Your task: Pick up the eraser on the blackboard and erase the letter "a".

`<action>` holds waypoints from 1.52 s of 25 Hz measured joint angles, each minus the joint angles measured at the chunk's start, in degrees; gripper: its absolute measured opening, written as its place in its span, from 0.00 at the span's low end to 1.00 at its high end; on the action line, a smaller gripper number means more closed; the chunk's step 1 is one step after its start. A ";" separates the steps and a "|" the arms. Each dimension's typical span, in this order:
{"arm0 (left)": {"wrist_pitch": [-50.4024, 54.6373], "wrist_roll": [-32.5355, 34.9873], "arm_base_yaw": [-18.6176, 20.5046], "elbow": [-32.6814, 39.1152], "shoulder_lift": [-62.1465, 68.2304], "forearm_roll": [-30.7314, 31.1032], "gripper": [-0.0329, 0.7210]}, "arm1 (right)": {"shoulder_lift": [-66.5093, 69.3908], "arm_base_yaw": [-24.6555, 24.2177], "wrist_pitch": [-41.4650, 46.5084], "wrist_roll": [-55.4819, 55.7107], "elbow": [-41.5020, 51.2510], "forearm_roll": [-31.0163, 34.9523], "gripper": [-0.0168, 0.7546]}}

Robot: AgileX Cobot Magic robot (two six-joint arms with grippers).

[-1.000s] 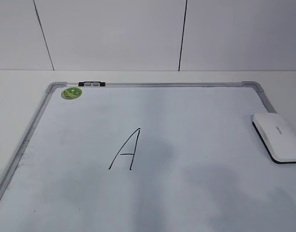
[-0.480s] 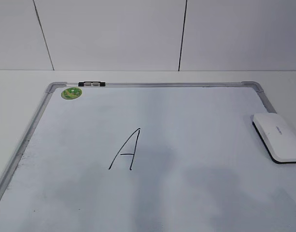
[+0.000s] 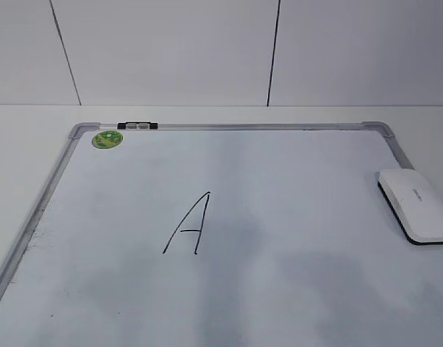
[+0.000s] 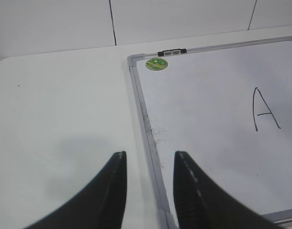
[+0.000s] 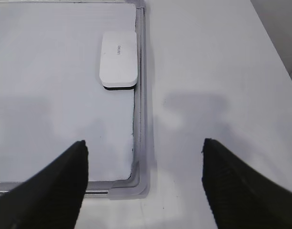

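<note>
The white eraser (image 3: 416,204) lies flat at the right edge of the blackboard (image 3: 293,173), black underside down. It also shows in the right wrist view (image 5: 118,58), ahead of my right gripper (image 5: 144,142), which is wide open and empty above the blackboard's near right corner (image 5: 136,183). My left gripper (image 4: 149,153) is open and empty above the blackboard's left frame (image 4: 145,119). A tall angular capital "A" (image 3: 188,225) is drawn mid-board and also shows in the left wrist view (image 4: 265,109). No lowercase letter "a" is in view. Neither gripper shows in the exterior view.
A small green round magnet (image 3: 107,139) sits at the board's far left corner, beside a black-and-grey clip (image 3: 137,126) on the top frame. White table (image 4: 65,105) surrounds the board. A white panelled wall (image 3: 207,50) stands behind.
Only the faint shadows on the board shift slightly. The eraser and the capital "A" have not moved.
</note>
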 joint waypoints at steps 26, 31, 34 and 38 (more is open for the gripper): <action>0.00 0.00 3.24 0.00 0.00 -0.28 0.36 | 0.00 -6.58 0.00 0.00 0.00 -0.08 0.79; 0.00 0.00 3.24 0.00 0.00 -0.28 0.35 | 0.00 -6.58 0.00 -0.10 0.00 -0.08 0.79; 0.00 0.00 3.24 0.00 0.00 -0.28 0.35 | 0.00 -6.70 0.00 -0.10 0.00 -0.08 0.79; 0.00 0.00 3.24 0.00 0.00 -0.28 0.35 | 0.00 -7.31 0.00 -0.10 0.00 -0.08 0.79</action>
